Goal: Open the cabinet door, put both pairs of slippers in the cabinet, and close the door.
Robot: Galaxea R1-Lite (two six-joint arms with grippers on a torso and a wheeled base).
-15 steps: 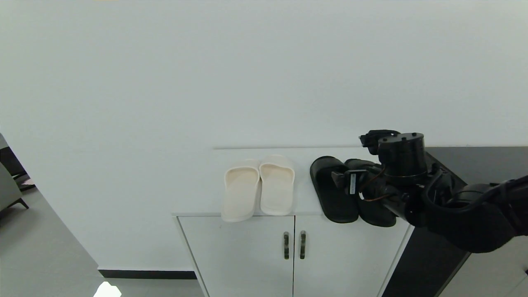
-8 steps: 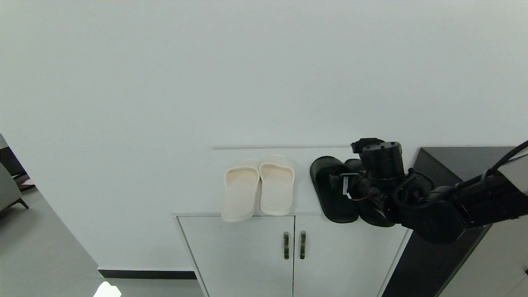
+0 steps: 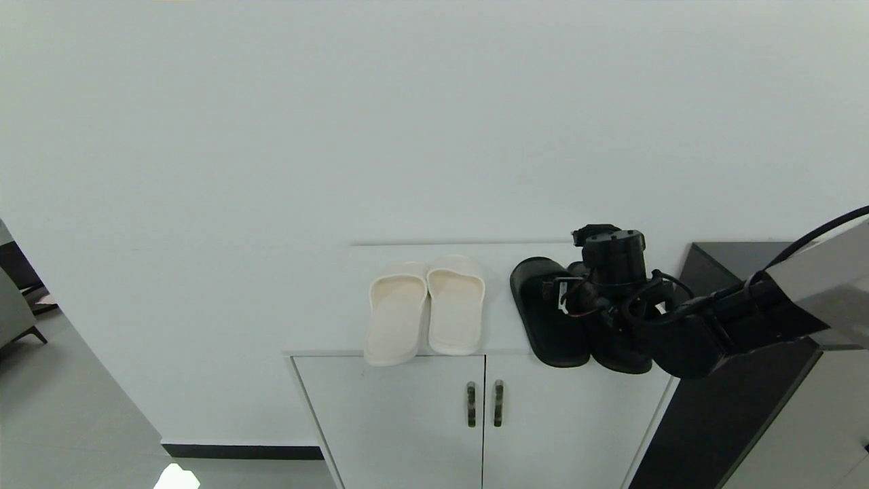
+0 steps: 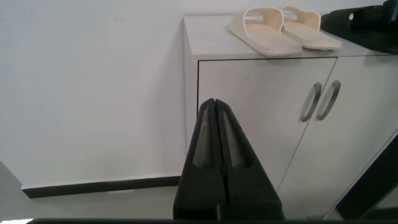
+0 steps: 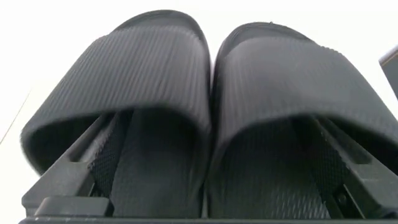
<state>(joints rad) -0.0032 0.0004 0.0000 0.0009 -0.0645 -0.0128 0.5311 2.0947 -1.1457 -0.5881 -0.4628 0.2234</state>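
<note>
The right claw, fingers spread, faces the black slippers lying lengthwise directly ahead, one finger at each opening.

The white cabinet is carrying two pairs of slippers on its top. The cream pair is lying toward the left, and the black pair is lying near it on the right. Heels are slightly overhanging the front edge. Both doors are standing shut.
</note>
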